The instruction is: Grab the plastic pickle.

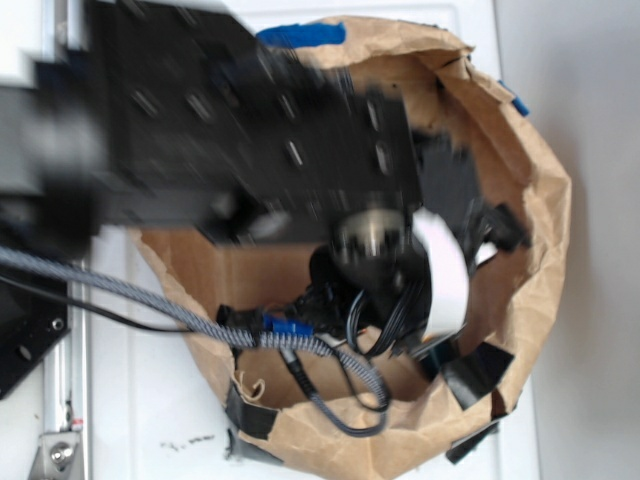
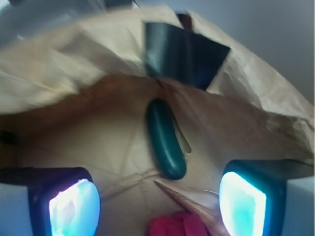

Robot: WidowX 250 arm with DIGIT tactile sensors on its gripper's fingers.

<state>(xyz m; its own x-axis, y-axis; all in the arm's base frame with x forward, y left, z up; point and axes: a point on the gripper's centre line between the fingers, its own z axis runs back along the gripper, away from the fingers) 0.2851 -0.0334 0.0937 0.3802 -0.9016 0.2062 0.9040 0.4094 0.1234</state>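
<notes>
From the exterior view, the robot arm (image 1: pixel 250 120) reaches down into a brown paper bag (image 1: pixel 520 330) patched with black tape (image 1: pixel 475 370) and sitting on a white surface (image 1: pixel 150 400). The arm and its cables (image 1: pixel 330 350) hide the bag's floor, so neither the pickle nor the claw can be made out here.

In the wrist view, the claw (image 2: pixel 157 204) is spread wide, its two glowing pads (image 2: pixel 74 209) at the near left and near right with nothing between them. The pickle (image 2: pixel 165 140) lies flat on the bag's floor, just beyond the gap and roughly centred, its length running near to far. A tan seashell (image 2: pixel 194 206) tip sits just near of its closer end, with something pink (image 2: pixel 177 226) beside that.

The pickle looks light, rigid and glossy, so probably slippery. A pinch across its narrow middle, pads on the long sides, seems safest; gripping near a rounded end could let it squirt out.
</notes>
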